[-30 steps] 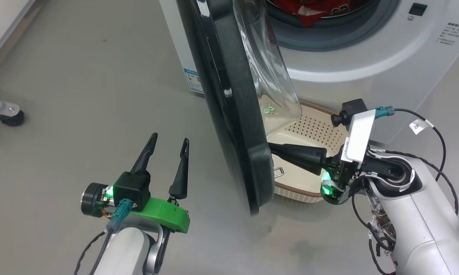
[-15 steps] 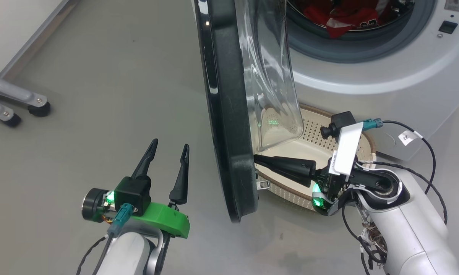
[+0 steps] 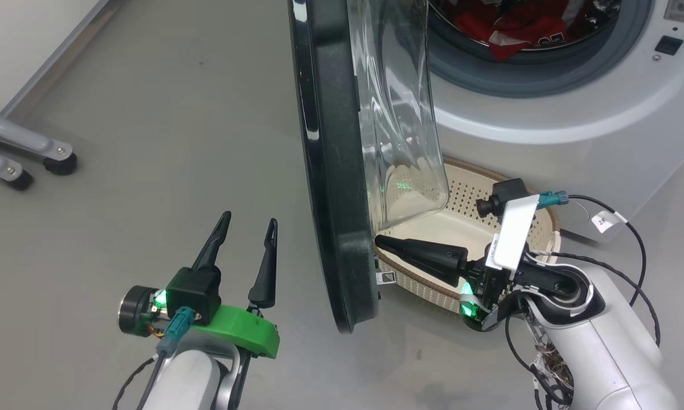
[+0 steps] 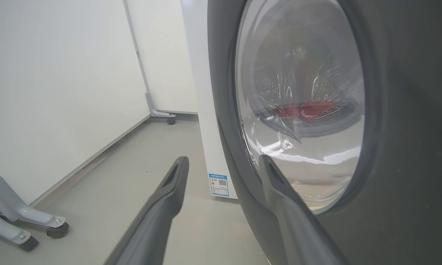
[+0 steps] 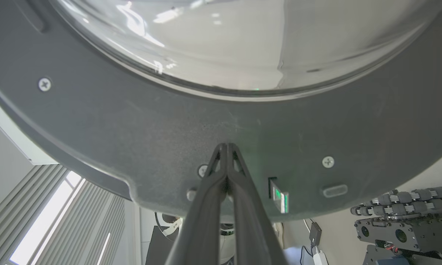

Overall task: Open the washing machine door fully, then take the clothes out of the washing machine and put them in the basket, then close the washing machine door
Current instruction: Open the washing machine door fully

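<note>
Door: washing machine door (image 3: 333,171) stands open partway, seen edge-on from the head camera, its glass bowl bulging toward the washing machine (image 3: 547,142).

Right hand (image 3: 380,241): fingers pressed flat together, nothing between them. Tips rest against the dark inner face of the door, low on the ring just under the glass. In the right wrist view the metal latch tongue (image 5: 279,193) sits just beside the fingers.

Left hand (image 3: 249,219): fingers spread wide, holding nothing. It hangs over the grey floor (image 3: 148,142) on the outer side of the door, near it but apart. The left wrist view looks along the glossy outer ring and through the glass.

Clothes (image 3: 518,31): red fabric with white trim, lying in the drum behind the grey gasket.

Basket (image 3: 478,193): cream, perforated, brown rim, on the floor against the washer front below the opening. Part of it shows through the glass bowl, and the right arm reaches across above its near side. Nothing lies in the part that shows.

Other: blue label (image 4: 219,184) low on the washer's front panel; grey caster legs (image 3: 11,159) at the far left of the floor.
</note>
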You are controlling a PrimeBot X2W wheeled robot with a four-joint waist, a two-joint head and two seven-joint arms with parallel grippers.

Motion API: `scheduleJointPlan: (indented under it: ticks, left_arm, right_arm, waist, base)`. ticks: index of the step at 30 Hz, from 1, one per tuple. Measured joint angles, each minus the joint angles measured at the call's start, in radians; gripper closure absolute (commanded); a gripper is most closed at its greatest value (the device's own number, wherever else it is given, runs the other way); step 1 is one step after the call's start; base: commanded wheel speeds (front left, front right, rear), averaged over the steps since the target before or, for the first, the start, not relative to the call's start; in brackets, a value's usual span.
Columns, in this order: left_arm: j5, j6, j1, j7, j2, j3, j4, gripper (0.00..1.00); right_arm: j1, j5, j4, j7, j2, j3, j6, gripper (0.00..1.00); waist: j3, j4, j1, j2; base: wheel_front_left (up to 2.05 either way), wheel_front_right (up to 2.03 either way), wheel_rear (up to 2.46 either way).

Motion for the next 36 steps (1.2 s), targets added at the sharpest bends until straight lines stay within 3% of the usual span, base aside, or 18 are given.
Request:
scheduleJointPlan:
  ticks: [6,18,19,20,21,22,28,36]
  left_arm:
    - [0.011,0.000,0.010,0.000,0.001,0.027,-0.001,0.00]
    - [0.023,0.000,0.015,0.000,0.001,0.047,-0.001,0.00]
    - [0.026,0.000,0.016,0.000,0.001,0.049,-0.001,0.00]
    - [0.027,0.000,0.017,0.000,0.001,0.051,-0.001,0.00]
    - [0.028,0.000,0.019,0.000,0.001,0.053,-0.001,0.00]
    - [0.028,0.000,0.019,0.000,0.001,0.053,0.000,0.00]
    - [0.029,0.000,0.022,0.000,0.002,0.063,0.000,0.00]
    - [0.037,0.000,0.024,0.000,0.002,0.067,0.005,0.00]
  right_arm:
    - [0.013,0.012,-0.021,-0.052,0.002,-0.047,0.001,1.00]
    - [0.118,0.016,-0.091,-0.228,-0.016,-0.238,0.009,1.00]
    - [0.130,0.009,-0.098,-0.245,-0.020,-0.255,0.009,0.89]
    - [0.142,0.006,-0.106,-0.256,-0.026,-0.268,0.009,0.64]
    - [0.156,-0.001,-0.113,-0.269,-0.032,-0.280,0.009,0.39]
    - [0.168,-0.011,-0.119,-0.285,-0.035,-0.294,0.009,0.00]
    - [0.237,-0.093,-0.131,-0.379,-0.053,-0.337,0.009,0.00]
    - [0.310,-0.338,-0.156,-0.619,-0.090,-0.407,0.009,0.00]
  waist:
    - [-0.002,-0.020,0.0000,0.0000]
    - [-0.010,-0.072,0.0001,0.0000]
    - [-0.011,-0.076,0.0001,0.0000]
    - [-0.012,-0.079,0.0001,0.0000]
    - [-0.013,-0.083,0.0001,0.0000]
    - [-0.014,-0.087,0.0000,0.0000]
    - [-0.017,-0.101,0.0001,0.0000]
    - [-0.019,-0.116,0.0001,0.0001]
  base:
    - [0.00,0.00,0.00]
    - [0.00,0.00,0.00]
    - [0.00,0.00,0.00]
    - [0.00,0.00,0.00]
    - [0.00,0.00,0.00]
    - [0.00,0.00,0.00]
    - [0.00,0.00,0.00]
    - [0.00,0.00,0.00]
